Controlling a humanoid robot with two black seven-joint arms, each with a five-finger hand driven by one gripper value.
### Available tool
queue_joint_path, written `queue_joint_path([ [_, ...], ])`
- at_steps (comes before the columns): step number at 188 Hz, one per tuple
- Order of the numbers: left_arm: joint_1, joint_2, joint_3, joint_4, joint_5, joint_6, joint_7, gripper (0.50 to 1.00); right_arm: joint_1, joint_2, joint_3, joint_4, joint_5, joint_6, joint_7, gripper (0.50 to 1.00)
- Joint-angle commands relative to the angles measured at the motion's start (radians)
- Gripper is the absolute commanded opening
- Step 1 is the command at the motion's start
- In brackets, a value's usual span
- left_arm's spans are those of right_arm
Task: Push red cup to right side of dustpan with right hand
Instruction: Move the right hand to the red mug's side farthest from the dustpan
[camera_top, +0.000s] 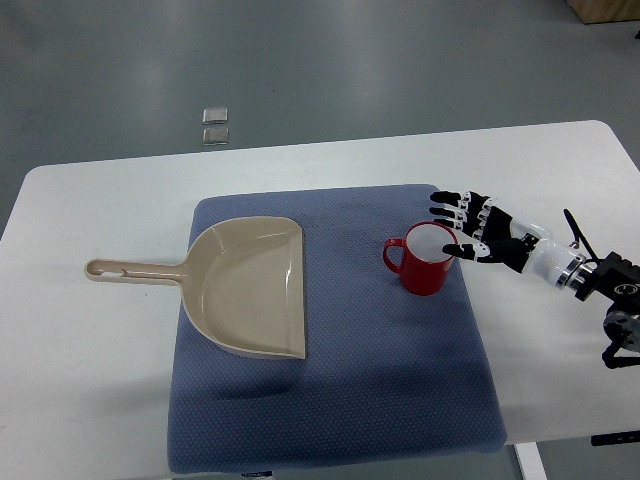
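A red cup with a white inside stands upright on the blue mat, its handle pointing left. To its left lies a beige dustpan, open edge facing the cup and handle stretching left. My right hand comes in from the right edge. Its fingers are spread and hold nothing, and the fingertips reach the cup's right rim. The left arm is out of view.
The mat lies on a white table whose far edge runs along the top. Two small clear squares lie on the grey floor beyond it. A wooden corner shows at the top right.
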Motion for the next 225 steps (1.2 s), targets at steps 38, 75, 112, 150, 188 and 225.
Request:
queue_joint_path([
  [38, 0.0, 0.0, 0.0, -0.001, 0.0, 0.0, 0.0, 1.0, 0.003, 0.002, 0.0, 0.001, -0.005, 0.003, 0.0, 0.913],
  [75, 0.0, 0.0, 0.0, 0.001, 0.0, -0.002, 0.0, 1.0, 0.002, -0.001, -0.006, 0.005, -0.007, 0.015, 0.0, 0.913],
  [112, 0.0, 0.0, 0.0, 0.001, 0.0, 0.0, 0.0, 1.0, -0.001, 0.006, -0.005, 0.007, -0.038, 0.01, 0.0, 0.913],
  [150, 0.0, 0.0, 0.0, 0.001, 0.0, 0.0, 0.0, 1.0, -0.004, 0.021, -0.005, 0.007, -0.05, 0.007, 0.0, 0.913],
  [188, 0.0, 0.0, 0.0, -0.001, 0.0, 0.0, 0.0, 1.0, -0.007, 0.029, -0.005, 0.007, -0.076, 0.0, 0.0, 0.913],
  [225, 0.0, 0.0, 0.0, 0.001, 0.0, 0.0, 0.0, 1.0, -0.007, 0.045, -0.006, 0.005, -0.094, -0.005, 0.0, 0.913],
])
